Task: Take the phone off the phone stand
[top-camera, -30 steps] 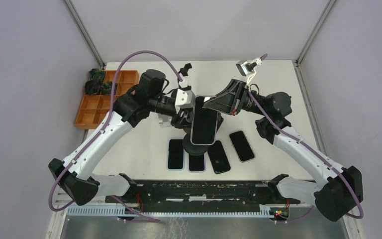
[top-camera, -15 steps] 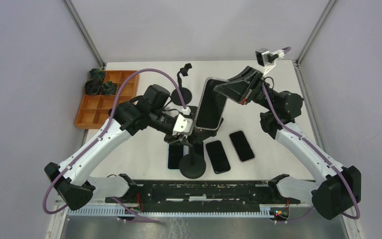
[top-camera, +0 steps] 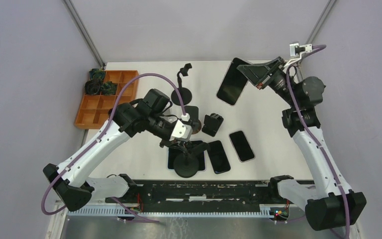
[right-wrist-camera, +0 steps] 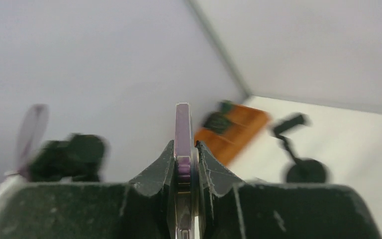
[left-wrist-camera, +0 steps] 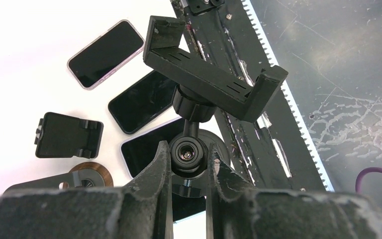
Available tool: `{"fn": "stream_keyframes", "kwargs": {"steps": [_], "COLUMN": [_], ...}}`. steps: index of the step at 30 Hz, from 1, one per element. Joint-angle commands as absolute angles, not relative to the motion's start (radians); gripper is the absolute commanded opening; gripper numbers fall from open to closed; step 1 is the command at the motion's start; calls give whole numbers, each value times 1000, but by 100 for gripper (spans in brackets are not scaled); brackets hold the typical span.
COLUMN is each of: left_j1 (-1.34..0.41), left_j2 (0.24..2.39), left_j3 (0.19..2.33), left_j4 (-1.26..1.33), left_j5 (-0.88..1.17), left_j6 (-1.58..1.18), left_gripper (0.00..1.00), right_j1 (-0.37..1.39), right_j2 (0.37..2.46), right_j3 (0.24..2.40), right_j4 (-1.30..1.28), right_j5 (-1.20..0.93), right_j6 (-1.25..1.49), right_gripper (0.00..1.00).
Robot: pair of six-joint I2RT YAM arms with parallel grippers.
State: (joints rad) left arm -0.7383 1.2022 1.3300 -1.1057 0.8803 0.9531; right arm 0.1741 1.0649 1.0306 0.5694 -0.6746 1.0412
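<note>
One phone (right-wrist-camera: pixel 183 124), nipped edgewise in right pincer (right-wrist-camera: pixel 185 149): we fear a slip. One phone stand (left-wrist-camera: pixel 209 82), stem clamped in left pincer (left-wrist-camera: pixel 189 154): tugging may topple it

Top view: bright, even, diffuse light from above. White tabletop (top-camera: pixel 268 94) was near washed out. Shadows under arms were soft and faint. Focus was sharp throughout.

Left wrist view: black plastic phone stand (left-wrist-camera: pixel 211 82) was crisp. Dark fingers (left-wrist-camera: pixel 151 186) of left gripper (left-wrist-camera: pixel 189 149), near lens, were soft and grainy. Table was blown out at left. Scratched dark metal surface (left-wrist-camera: pixel 348 74) at right showed dull sheen.

Right wrist view: heavy motion blur. Orange compartment tray (right-wrist-camera: pixel 238 129) and far black stand (right-wrist-camera: pixel 298 162) were smeared. Slim purple-edged phone (right-wrist-camera: pixel 182 124) in right gripper (right-wrist-camera: pixel 184 145) was sharper, though soft.
</note>
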Motion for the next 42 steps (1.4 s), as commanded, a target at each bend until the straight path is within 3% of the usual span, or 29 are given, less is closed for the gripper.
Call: {"fn": "stream_keyframes", "kwargs": {"steps": [1,6,18,28,36,39,42], "left_j1": [-741,-739,-740,-740,-740,-740,-740], "left_j2": [1162,1155,1161,1201,1252,1250,1246], "left_j3": [1394,1413,1494,1577,1645,1635,1616], "left_j4": [-1073,-1075,-1076,-957,-939,-939,-939], "left_j5": [922,941,949,962,961,959,960], "left_j6": [983,980,978,902,892,893,892], "left_gripper": [2,2,2,2,2,2,2], "right_j1": [98,66,63,79,77,77,78], "right_j2": [1051,1088,1257,1349,1304,1264,1178], "right_j3": [1083,991,881,818,832,869,902], "right_j4": [-124,-394,-582,-541,-435,-431,-392], "right_j5": [-520,-271,-113,-96,-8,42,-64], "right_j6": [539,268,63,82,176,197,228], "right_gripper": [0,0,0,2,54,65,73]}}
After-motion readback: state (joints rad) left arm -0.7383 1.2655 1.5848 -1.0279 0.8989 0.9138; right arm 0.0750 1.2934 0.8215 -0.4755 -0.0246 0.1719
